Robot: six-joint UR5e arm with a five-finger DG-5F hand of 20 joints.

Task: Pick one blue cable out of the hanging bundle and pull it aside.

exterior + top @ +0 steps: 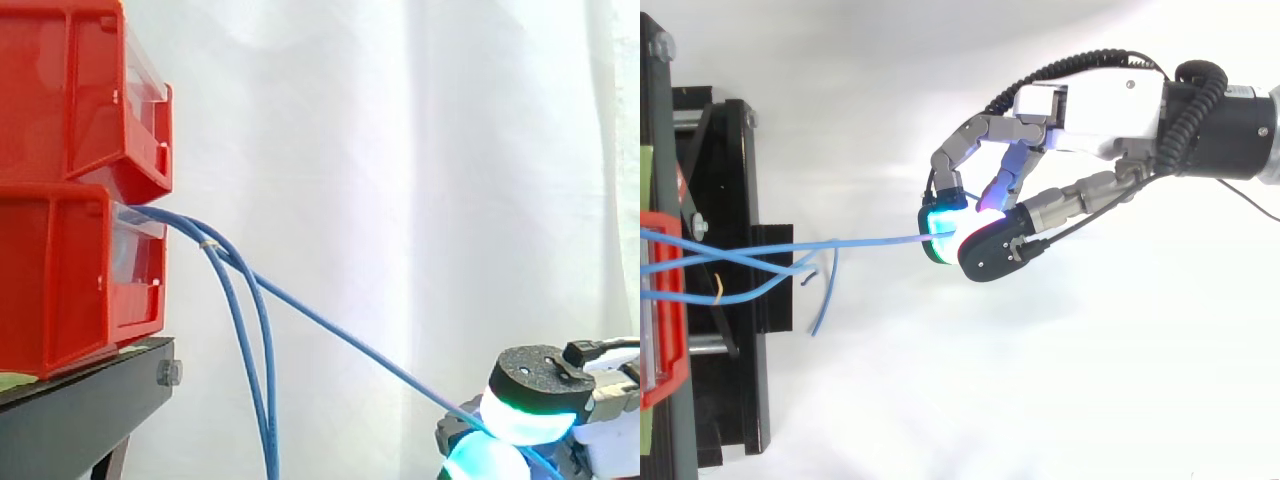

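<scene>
1. Plainly, in the side view one blue cable [350, 343] runs taut from the lower of the red bins [70, 260] at the left down to my hand [540, 378] in the lower right corner. It slants away because I am drawing it clear of the hanging bundle [268, 400], which drops straight down beside the black stand [80, 400]. My glowing pads [520, 422] close on the cable, so the hand is clamped on it.

2. From the top view, the same cable [870, 241] stretches level from the bin's edge [665, 370] at the left to my fingertips [940, 222] at mid-frame. My hand [1090, 105] comes in from the upper right, fingers curled downward, thumb set against them, the cable pinched between. The other cables [750, 290] lie slack over the stand [730, 330], well apart from my pinch. I judge the separation largely achieved.
</scene>
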